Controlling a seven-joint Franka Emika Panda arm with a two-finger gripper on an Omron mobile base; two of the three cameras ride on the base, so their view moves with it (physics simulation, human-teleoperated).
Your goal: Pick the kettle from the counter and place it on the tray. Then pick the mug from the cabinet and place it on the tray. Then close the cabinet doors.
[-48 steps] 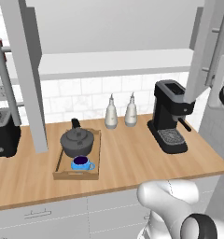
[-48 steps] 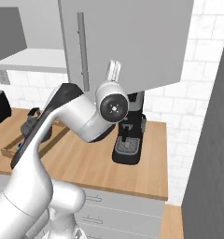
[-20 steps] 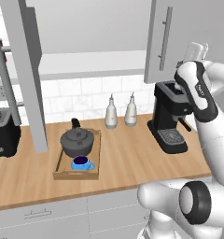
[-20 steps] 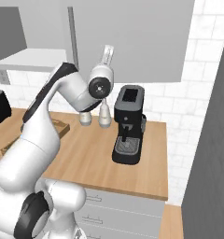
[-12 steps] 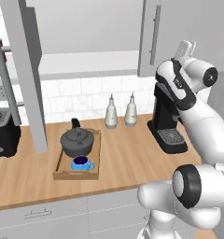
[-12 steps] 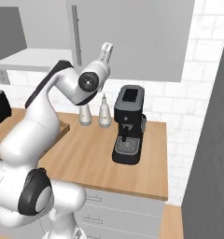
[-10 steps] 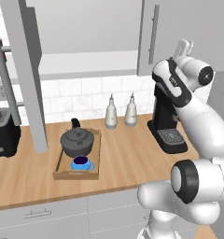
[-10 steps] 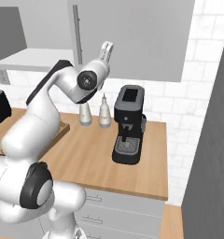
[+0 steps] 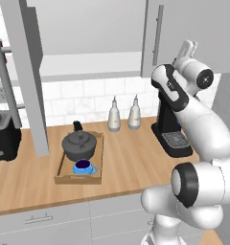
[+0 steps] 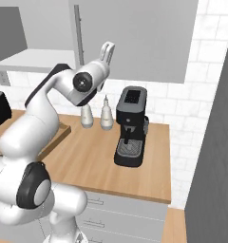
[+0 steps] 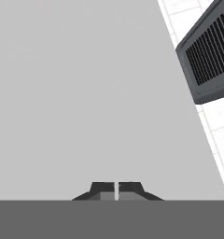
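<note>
My gripper (image 11: pixel 116 190), jaws closed and empty, faced a cabinet door (image 11: pixel 95 93). At lower left of the left base view, I saw the tray (image 9: pixel 60 175) holding kettle (image 9: pixel 79 145) and mug (image 9: pixel 83 167), long axis running front to back.

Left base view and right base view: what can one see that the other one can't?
The left base view has the kettle and the blue mug sitting on the tray, a toaster at the far left, and the left cabinet door swung open. The right base view has a tall grey panel along its right side. Both have the coffee machine, two bottles, the right cabinet door and the shut gripper raised before it.
</note>
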